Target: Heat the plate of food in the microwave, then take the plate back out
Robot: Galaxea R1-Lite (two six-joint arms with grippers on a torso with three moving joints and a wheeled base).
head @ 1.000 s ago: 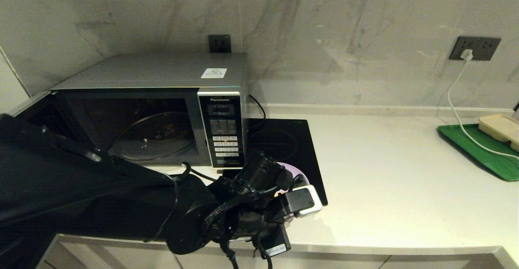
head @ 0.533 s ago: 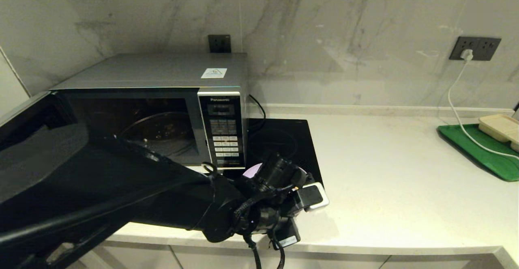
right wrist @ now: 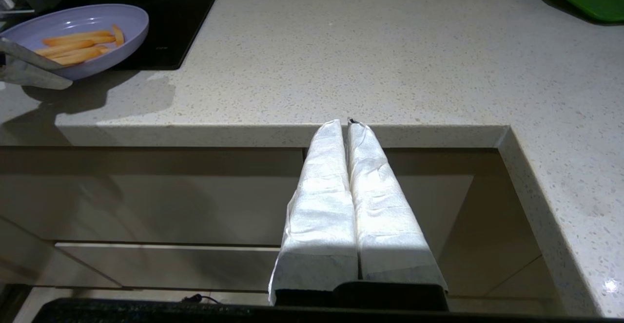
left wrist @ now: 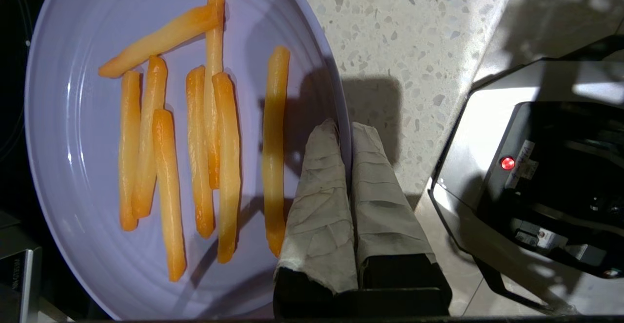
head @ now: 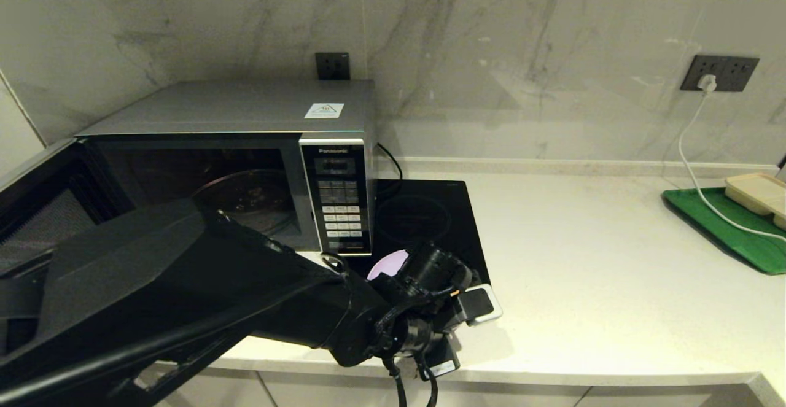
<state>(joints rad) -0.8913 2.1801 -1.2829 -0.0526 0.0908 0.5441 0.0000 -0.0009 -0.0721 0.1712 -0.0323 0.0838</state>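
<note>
Left arm stretched low across the microwave front, left end effector clenched on plate rim, plate half on cooktop, half on tabletop, both wrist views show fries, right end effector closed, empty, below tabletop edge.

Marble wall; speckled countertop; cabinets beneath.

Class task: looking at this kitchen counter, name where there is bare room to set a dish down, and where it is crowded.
Free: the counter between the cooktop and the green tray. Crowded: before the microwave, where the left tool grips the plate of food.
</note>
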